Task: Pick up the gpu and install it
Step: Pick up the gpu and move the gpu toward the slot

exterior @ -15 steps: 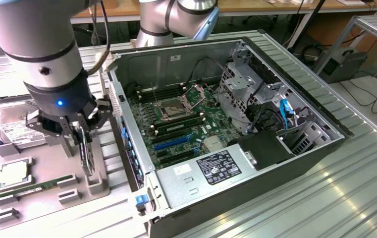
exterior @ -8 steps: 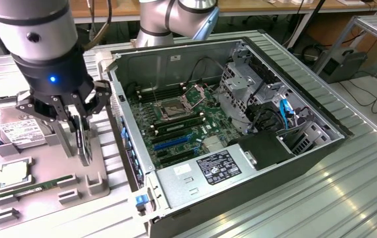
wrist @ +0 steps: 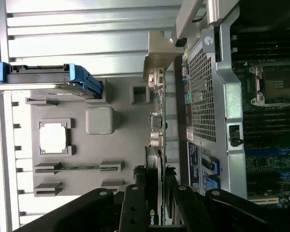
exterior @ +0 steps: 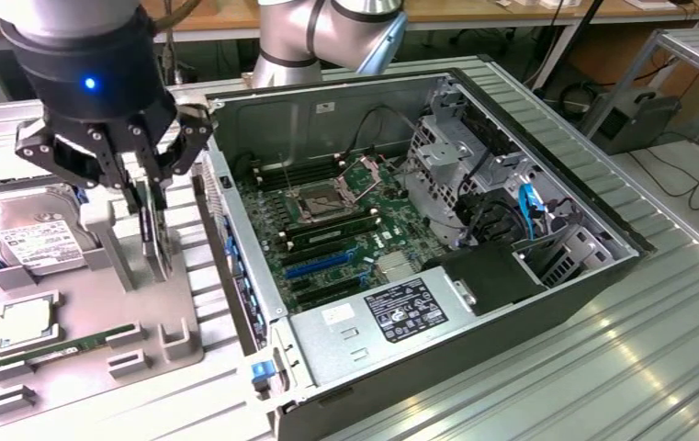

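One step is judged done: the gpu (exterior: pixel 155 241) is clamped upright by the half-closed gripper (exterior: pixel 143 193) at the parts tray's (exterior: pixel 140 308) edge beside the computer case (exterior: pixel 324 106); nothing is installed yet.

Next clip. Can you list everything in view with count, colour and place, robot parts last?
gpu: one, black, upright between the gripper's fingers, at the tray
tray: one, light grey, to the exterior view's left of the computer case
hard drive: one, silver with white label, on the tray
processor chip: one, silvery, in a tray recess
RAM stick: one, green, lying on the tray
computer case: one, dark grey, open, centre
motherboard: one, green, inside the computer case
robot arm: one, silver-grey, behind the computer case
gripper: one, black, shut on the gpu
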Tool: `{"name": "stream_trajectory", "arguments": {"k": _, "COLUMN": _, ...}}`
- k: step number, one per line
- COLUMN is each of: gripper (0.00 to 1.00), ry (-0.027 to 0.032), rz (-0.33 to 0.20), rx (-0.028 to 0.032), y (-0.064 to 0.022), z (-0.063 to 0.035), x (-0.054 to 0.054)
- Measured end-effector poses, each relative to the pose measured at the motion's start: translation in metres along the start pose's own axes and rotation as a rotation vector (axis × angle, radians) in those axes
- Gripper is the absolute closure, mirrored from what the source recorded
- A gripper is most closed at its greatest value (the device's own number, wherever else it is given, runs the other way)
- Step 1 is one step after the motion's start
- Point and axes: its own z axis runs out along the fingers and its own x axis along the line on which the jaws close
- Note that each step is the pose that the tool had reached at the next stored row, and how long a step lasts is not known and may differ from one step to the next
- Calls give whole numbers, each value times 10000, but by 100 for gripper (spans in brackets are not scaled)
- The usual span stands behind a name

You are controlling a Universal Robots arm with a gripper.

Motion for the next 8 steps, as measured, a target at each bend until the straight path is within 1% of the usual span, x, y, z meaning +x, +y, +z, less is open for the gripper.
{"name": "stream_trajectory", "arguments": {"k": 1, "gripper": 74, "ry": 1, "rz": 0, "rx": 6, "y": 5, "z": -64, "x": -21}}
{"name": "stream_trajectory", "arguments": {"k": 6, "gripper": 74, "ry": -1, "rz": -1, "rx": 29, "y": 23, "z": -270, "x": -103}}
{"name": "stream_trajectory", "arguments": {"k": 8, "gripper": 74, "ry": -1, "rz": -1, "rx": 43, "y": 31, "z": -367, "x": -171}}
